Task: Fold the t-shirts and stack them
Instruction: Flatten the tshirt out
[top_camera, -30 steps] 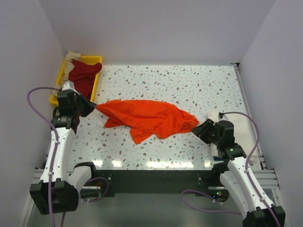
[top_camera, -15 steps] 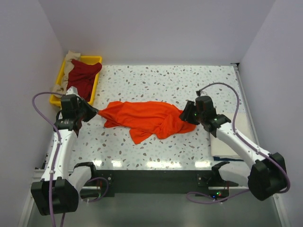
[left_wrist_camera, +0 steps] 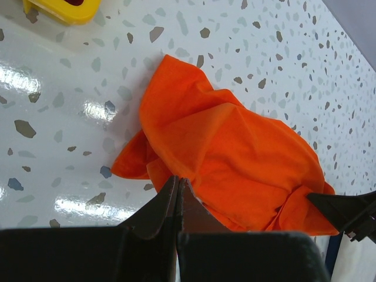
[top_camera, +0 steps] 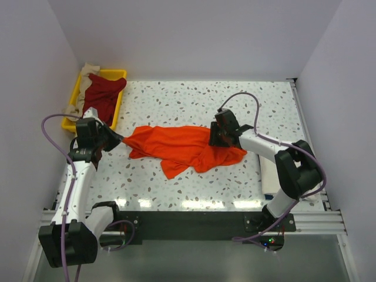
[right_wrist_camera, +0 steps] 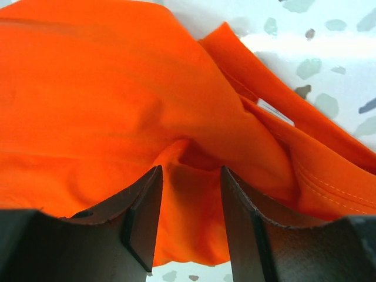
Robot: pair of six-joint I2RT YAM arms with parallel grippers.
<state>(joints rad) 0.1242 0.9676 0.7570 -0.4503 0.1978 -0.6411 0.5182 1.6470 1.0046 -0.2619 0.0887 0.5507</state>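
With the left gripper (top_camera: 117,140) pinching the shirt (top_camera: 182,147) at its left tip, the half-open right gripper (right_wrist_camera: 189,176) may grab a thick fold mid-frame and bunch it.

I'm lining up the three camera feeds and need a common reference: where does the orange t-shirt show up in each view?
Top external: the orange t-shirt lies crumpled at the table's middle.
Left wrist: centre to lower right, reaching the shut left end effector.
Right wrist: fills nearly the whole picture, a fold rising inside the open right end effector.
Shared landmark: the speckled tabletop, visible around the shirt in all three.
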